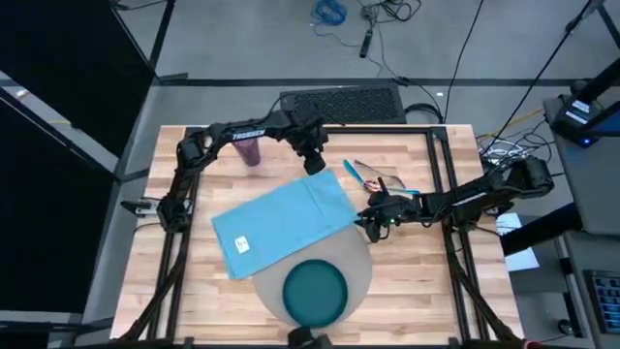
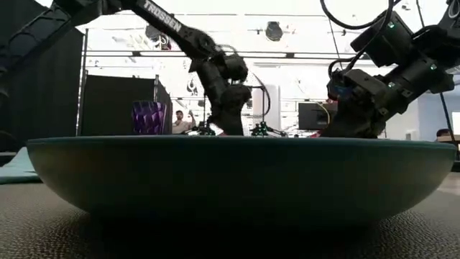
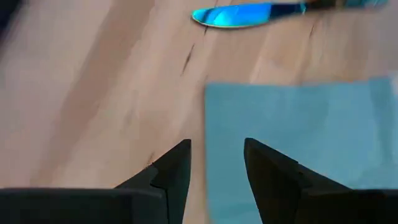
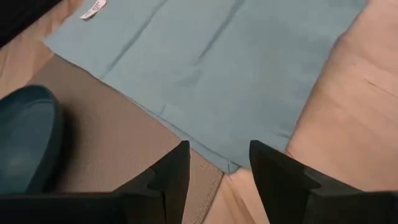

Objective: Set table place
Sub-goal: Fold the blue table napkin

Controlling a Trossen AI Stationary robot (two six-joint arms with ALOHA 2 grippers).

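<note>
The bench (image 1: 194,281) of light wooden planks carries a big round grey-beige mat (image 1: 360,260) at the middle of its near edge, with a round teal bowl (image 1: 314,292) sitting on the mat. A light-blue cloth napkin (image 1: 281,223) lies spread flat and skewed near the bench's centre, its near edge overlapping the far rim of the mat (a small white tag (image 1: 241,244) shows near the corner towards the left edge).

The left gripper (image 1: 315,163) hangs over the napkin's far corner; in the left wrist view its fingers (image 3: 176,167) are spread apart, straddling the napkin's edge with wood under one and cloth under the other, gripping nothing. The right gripper (image 1: 372,221) sits at the napkin's corner nearest the right edge, where cloth, mat and bare wood meet; its fingers (image 4: 171,171) are likewise spread and pinch nothing.

Teal-handled cutlery (image 1: 360,175) lies on the wood towards the far right corner, just beyond the napkin. A translucent purple cup (image 1: 250,150) stands upright near the far edge, under the left arm.
</note>
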